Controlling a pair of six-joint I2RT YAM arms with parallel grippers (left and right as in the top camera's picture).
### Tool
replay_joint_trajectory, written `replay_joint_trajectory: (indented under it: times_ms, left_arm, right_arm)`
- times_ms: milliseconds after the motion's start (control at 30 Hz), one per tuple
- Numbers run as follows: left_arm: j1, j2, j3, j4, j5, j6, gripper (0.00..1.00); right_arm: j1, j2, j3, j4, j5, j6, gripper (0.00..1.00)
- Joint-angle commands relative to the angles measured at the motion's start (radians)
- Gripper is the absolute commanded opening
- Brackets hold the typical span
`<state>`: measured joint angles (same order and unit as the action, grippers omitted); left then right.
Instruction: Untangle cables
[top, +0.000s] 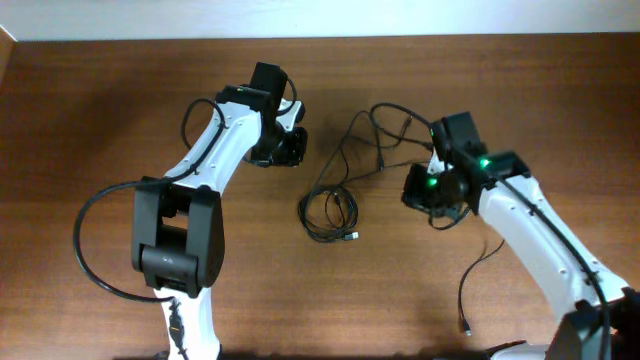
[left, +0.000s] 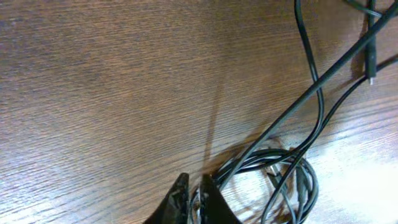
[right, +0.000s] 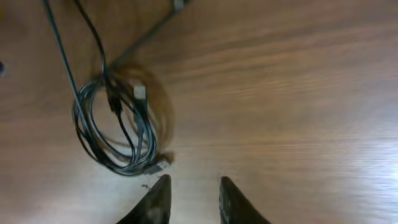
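Observation:
The cables (top: 330, 213) are thin black cords lying as a small coil mid-table, with loose strands running up and right to a plug (top: 405, 124). My left gripper (top: 290, 147) hovers up and left of the coil, apart from it. In the left wrist view its fingertips (left: 194, 184) stand almost together in front of the coil (left: 297, 180), and no cord is seen pinched. My right gripper (top: 421, 190) is to the right of the coil. In its wrist view it (right: 194, 184) is open with bare wood between the fingers, and the coil (right: 118, 134) lies to the upper left.
Another thin black cord (top: 465, 290) with a plug end trails toward the front edge, below the right arm. The left arm's own thick cable (top: 90, 250) loops out at the left. A pale wall strip (top: 320, 15) bounds the table's far edge.

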<state>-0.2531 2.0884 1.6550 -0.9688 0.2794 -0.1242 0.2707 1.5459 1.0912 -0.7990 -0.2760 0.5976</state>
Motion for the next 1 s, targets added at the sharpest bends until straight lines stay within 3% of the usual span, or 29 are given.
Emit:
replay_joint_trajectory:
  times_ms: [0, 67, 167, 300, 467, 667, 967]
  left_arm:
    - [-0.002, -0.017, -0.026, 0.011, 0.0, 0.002, 0.3]
    - [-0.003, -0.017, -0.031, 0.013, 0.0, 0.002, 0.31]
    - [-0.003, -0.017, -0.031, 0.01, 0.0, 0.002, 0.19]
    - [-0.002, -0.017, -0.039, -0.026, -0.05, 0.005, 0.12]
    - [-0.002, -0.017, -0.108, -0.031, -0.066, 0.005, 0.26]
    - [-0.035, -0.017, -0.11, -0.018, -0.063, 0.005, 0.16]
    - [-0.07, -0.017, -0.12, -0.011, -0.068, 0.006, 0.19]
  right_arm:
    - [-0.002, 0.0, -0.115, 0.111, -0.114, -0.003, 0.29]
    - [-0.002, 0.001, -0.172, 0.184, -0.113, -0.003, 0.3]
    - [-0.001, 0.005, -0.209, 0.251, -0.113, -0.022, 0.26]
    - [0.072, 0.04, -0.21, 0.332, -0.111, -0.025, 0.26]
    - [0.156, 0.112, -0.209, 0.417, -0.034, -0.012, 0.27]
    - [0.156, 0.167, -0.209, 0.468, -0.034, 0.013, 0.27]
    - [0.156, 0.168, -0.209, 0.476, -0.034, 0.013, 0.3]
